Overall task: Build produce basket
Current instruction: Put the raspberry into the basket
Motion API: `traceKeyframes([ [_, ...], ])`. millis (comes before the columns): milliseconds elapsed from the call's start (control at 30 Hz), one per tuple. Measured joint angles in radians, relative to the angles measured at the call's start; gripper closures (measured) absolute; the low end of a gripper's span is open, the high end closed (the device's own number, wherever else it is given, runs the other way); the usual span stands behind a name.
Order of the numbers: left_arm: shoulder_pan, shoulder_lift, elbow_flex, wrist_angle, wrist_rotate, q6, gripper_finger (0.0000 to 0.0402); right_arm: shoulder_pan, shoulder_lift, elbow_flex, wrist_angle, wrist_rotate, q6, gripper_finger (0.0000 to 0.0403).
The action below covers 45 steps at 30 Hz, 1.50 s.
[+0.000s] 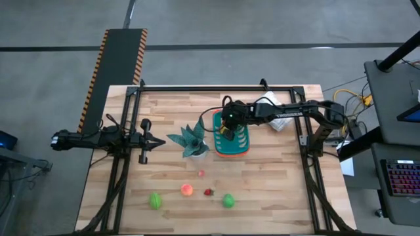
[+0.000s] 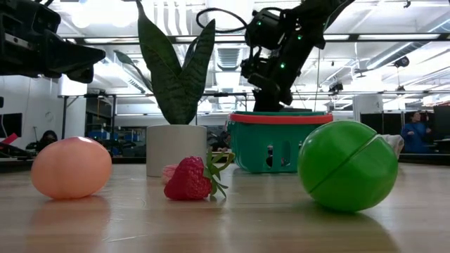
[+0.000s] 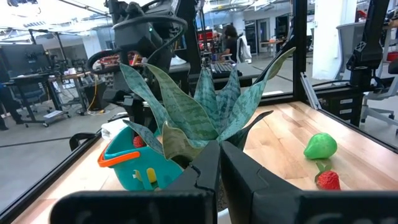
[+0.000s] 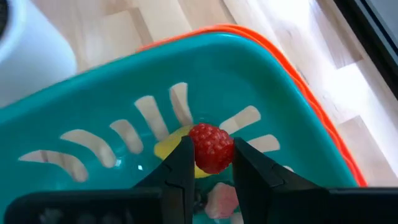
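Note:
The teal basket (image 1: 235,141) with its orange band stands on the table right of a potted plant (image 1: 192,141). My right gripper (image 4: 210,163) slants down into the basket's opening, shut on a small red raspberry (image 4: 211,148). Under it, a yellow piece (image 4: 168,146) and a pink piece (image 4: 221,200) lie on the basket's floor. Loose produce rests on the table near the front edge: a green piece (image 1: 155,200), a peach (image 1: 187,190), a strawberry (image 1: 209,192), another green piece (image 1: 228,200) and a small pink piece (image 1: 201,173). My left gripper (image 3: 219,163) waits shut at the table's left. My right gripper pinches the raspberry by its two sides (image 4: 198,153) between its two fingertips. The fingers come from above, slanting down from the table's right side. The berry is lifted clear, hanging over the inside of the basket above the yellow piece.
The plant's spiky leaves (image 3: 205,106) stand between my left gripper and the basket. A white bag (image 1: 272,108) lies at the far right, behind the right arm. Bare wood stretches between the plant and the row of produce. People show in the room beyond the table.

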<state>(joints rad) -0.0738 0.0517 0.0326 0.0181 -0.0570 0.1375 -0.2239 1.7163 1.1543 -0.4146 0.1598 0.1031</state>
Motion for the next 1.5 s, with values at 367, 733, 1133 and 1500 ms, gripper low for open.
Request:
traceKeyframes([
  [367,0.000,0.000,0.000,0.000,0.000,0.000,0.0402,-0.026,0.001,-0.002,0.002,0.000,-0.018,0.0329],
  [733,0.000,0.000,0.000,0.000,0.000,0.000,0.0402,-0.046,0.001,-0.002,-0.054,-0.001,-0.021,0.0329],
  [1133,0.000,0.000,0.000,0.000,0.000,0.000,0.0402,-0.048,0.001,-0.003,-0.166,-0.001,0.002,0.0328],
  [1500,0.000,0.000,0.000,0.000,0.000,0.000,0.0402,-0.048,0.000,-0.003,-0.166,-0.001,0.002,0.0284],
])
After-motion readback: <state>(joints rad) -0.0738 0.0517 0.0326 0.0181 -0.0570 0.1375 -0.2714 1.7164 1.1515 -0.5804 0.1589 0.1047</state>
